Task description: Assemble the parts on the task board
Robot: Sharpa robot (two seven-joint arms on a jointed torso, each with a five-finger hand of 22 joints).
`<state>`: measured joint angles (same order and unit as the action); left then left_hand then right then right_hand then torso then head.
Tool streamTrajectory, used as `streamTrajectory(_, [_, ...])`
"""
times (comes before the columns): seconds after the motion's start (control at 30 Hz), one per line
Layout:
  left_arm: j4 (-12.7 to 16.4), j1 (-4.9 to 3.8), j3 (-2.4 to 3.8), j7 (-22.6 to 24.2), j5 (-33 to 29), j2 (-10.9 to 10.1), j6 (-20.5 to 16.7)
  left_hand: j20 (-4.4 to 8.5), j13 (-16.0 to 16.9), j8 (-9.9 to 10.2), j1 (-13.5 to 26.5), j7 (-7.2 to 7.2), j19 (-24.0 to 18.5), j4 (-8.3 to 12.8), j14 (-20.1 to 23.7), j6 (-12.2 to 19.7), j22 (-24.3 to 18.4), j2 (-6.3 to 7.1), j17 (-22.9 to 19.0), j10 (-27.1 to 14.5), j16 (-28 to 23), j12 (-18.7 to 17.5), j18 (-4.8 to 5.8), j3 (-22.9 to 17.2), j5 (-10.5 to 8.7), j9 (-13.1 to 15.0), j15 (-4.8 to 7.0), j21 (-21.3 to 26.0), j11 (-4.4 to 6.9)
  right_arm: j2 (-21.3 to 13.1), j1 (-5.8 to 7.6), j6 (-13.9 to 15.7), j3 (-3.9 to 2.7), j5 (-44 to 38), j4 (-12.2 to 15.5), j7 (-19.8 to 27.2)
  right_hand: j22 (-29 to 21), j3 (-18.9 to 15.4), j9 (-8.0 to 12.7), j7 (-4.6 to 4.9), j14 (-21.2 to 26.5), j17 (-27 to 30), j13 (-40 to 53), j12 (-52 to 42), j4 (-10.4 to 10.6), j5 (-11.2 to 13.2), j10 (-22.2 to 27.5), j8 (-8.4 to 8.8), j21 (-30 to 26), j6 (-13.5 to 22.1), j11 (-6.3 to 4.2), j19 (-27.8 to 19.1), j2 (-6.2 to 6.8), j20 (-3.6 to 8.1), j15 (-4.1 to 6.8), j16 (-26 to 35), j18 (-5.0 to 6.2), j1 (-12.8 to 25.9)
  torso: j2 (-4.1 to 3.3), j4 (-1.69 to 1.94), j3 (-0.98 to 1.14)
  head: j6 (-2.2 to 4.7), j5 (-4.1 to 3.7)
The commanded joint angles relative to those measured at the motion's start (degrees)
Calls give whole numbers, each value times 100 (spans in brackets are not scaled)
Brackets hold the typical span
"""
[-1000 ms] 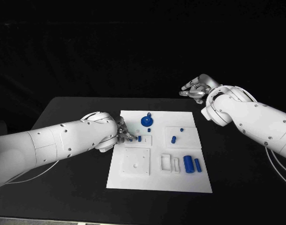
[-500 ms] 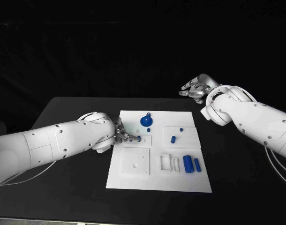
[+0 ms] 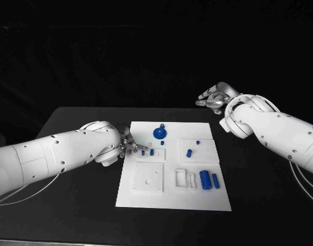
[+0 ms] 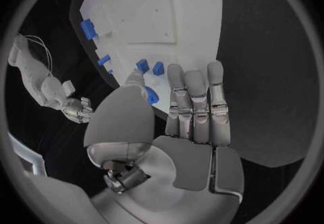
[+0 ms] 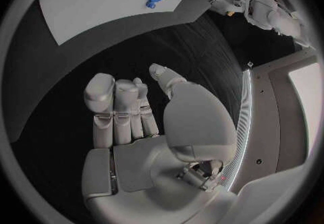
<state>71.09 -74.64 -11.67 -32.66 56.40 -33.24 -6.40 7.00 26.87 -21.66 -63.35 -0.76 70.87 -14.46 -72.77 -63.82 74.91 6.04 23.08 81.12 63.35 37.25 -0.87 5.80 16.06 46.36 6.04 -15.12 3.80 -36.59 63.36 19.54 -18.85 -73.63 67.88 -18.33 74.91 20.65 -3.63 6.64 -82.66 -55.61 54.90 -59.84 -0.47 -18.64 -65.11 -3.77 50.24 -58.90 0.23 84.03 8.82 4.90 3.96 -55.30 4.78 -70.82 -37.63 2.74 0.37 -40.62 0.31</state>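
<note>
Over the task board's (image 3: pixel 173 192) left edge, the left hand (image 3: pixel 132 146) hovers with fingers apart, holding nothing, just beside two small blue parts (image 3: pixel 148 152). Across the black bench (image 3: pixel 75 205), the right hand (image 3: pixel 214 97) hangs beyond the board's far right corner, fingers loosely spread and empty. A round blue part (image 3: pixel 160 132) sits near the board's far edge.

Your task board (image 3: pixel 173 200) sits mid-table (image 3: pixel 67 205), parts (image 3: pixel 209 180) lying on it. Left hand (image 3: pixel 131 146) is at the board's left edge. Right hand (image 3: pixel 214 98) is behind its far right corner, well apart.
</note>
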Motion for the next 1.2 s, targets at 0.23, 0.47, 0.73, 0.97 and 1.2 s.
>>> streamTrajectory(0.23, [92, -122, 244, 1516, -415, -130, -553, -219, -441, 365, -901, 177, -332, 985, 500, 466, -150, -851, -362, -568, -474, -495, 87, 194, 1466, -846, -211, 541, -164, -13, -18, 2, -1, -41, 3, 37, 619, -18, 3, -2, -1, 8, -2, 21, 15, -39, 40, 23, -22, 29, 6, 234, 7, 6, -4, 21, 58, 59, -6, -8, -3, 32, -19])
streamTrajectory(0.47, [-128, -201, 338, 2723, -305, 71, -859, -433, -1945, 1211, -1685, 649, -812, 2317, 827, 237, -282, -690, -1221, -870, -1815, -2048, -30, -1129, 1605, -2808, -516, 1067, -528, -9, -22, 18, -1, -25, -2, 61, 617, -28, 3, -2, 3, 19, -10, 26, 32, -52, 44, 23, -34, 30, 6, 234, 8, 6, -3, 34, 59, 76, -21, -14, 8, 69, -75])
streamTrajectory(0.73, [-496, -237, 345, 3071, 388, 480, -854, -500, -2339, 1619, -1293, 657, -834, 2785, 644, -74, 134, -447, -1205, -825, -1787, -3055, -143, -1886, 452, -3613, -551, 894, -667, -12, -23, 61, -1, 24, 13, 130, 595, -11, 3, -5, 12, 88, -179, 176, 34, -66, 113, 23, -140, 24, 0, 220, 9, 7, -1, 114, 65, 78, -38, -13, 14, 116, -165])
streamTrajectory(0.97, [-844, -223, 318, 3458, 1243, 808, -735, -547, -2350, 1806, -1431, 699, -736, 2902, 654, 9, 137, -336, -1114, -1219, -1625, -3377, -225, -1938, -276, -3922, -600, 881, -844, -15, -23, 129, -2, 110, 50, 238, 448, 18, 4, -9, 105, 392, -880, 745, -7, -72, 111, 26, -750, 39, -26, 149, 12, 14, 14, 485, 101, 81, -76, -27, 32, 178, -185])
streamTrajectory(1.2, [-1120, -172, 191, 3627, 1876, 1030, -672, -569, -2351, 1802, -1432, 659, -575, 2874, 552, 126, 115, -197, -1041, -1382, -1435, -3381, -280, -1897, -494, -4227, -586, 892, -865, -16, -23, 198, -3, 214, 63, 359, 193, 97, 1, -24, 114, 708, -2039, 1598, -33, -80, -56, 22, -1592, -26, -57, 164, 41, 45, 39, 716, 116, 80, -125, -44, 43, 230, -171])
